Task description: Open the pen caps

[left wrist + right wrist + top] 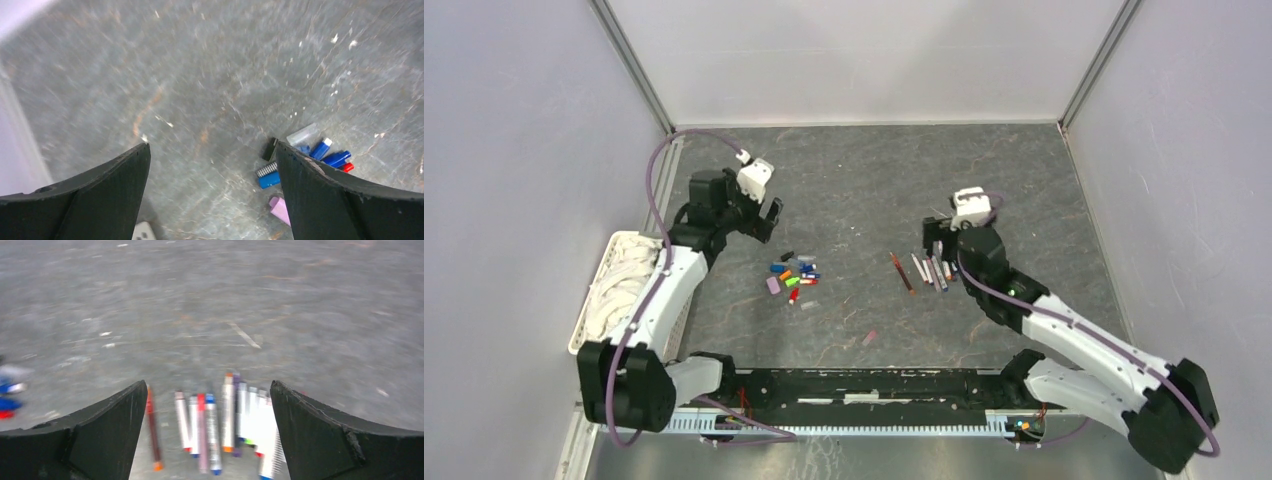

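Our left gripper (212, 150) is spread wide, holding nothing, close to the little pen caps (792, 275). Our right gripper (208, 385) is spread wide too, over the pens (215, 425).

Open tabletop (856, 262) lies between pen caps (792, 276) and pens (933, 269).

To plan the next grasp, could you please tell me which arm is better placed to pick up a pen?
Probably the right. The right gripper hovers open over the row of pens, while the left gripper, also open, is near the loose pen caps, away from the pens.
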You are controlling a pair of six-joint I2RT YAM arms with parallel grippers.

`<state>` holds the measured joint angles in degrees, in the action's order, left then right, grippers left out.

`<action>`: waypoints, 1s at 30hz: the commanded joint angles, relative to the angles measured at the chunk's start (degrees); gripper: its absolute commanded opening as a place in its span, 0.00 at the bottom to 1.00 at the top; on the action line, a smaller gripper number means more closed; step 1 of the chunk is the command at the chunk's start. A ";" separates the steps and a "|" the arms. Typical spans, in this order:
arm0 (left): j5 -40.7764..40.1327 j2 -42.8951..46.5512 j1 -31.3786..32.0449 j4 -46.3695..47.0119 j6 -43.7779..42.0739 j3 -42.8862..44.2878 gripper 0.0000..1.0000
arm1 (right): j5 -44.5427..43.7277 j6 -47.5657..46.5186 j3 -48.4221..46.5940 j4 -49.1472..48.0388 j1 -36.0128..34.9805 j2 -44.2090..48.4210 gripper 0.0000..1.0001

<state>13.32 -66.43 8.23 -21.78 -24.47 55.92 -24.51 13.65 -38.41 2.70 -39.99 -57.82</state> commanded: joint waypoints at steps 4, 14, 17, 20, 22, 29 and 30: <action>-0.74 -4.67 -2.19 28.92 10.18 -18.27 1.00 | -31.92 -17.71 23.69 -28.76 1.30 10.36 0.98; 4.33 -10.16 -7.07 56.90 13.29 -32.11 1.00 | -38.16 -18.29 37.78 -48.48 9.86 5.03 0.98; 5.21 -11.21 -7.98 62.37 14.68 -34.13 1.00 | -38.06 -19.18 41.74 -55.32 12.74 3.45 0.98; 5.65 -13.19 -8.14 68.03 16.21 -36.12 1.00 | -35.67 -20.68 47.77 -66.52 15.18 3.26 0.98; 5.03 -14.41 -8.14 67.94 17.26 -35.14 1.00 | -33.24 -20.68 50.64 -72.66 17.18 2.08 0.98; 5.04 -18.63 -10.43 80.01 20.40 -38.25 1.00 | -25.07 -21.05 49.98 -81.96 24.43 -5.92 0.98; 4.43 -19.13 -10.57 80.43 21.10 -37.96 1.00 | -23.44 -20.82 49.22 -83.01 25.50 -7.70 0.98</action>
<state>18.04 -83.18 -2.00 48.03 -7.99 19.05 -54.26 -7.25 -0.60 -69.91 -17.69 -61.49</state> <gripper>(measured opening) 0.997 0.982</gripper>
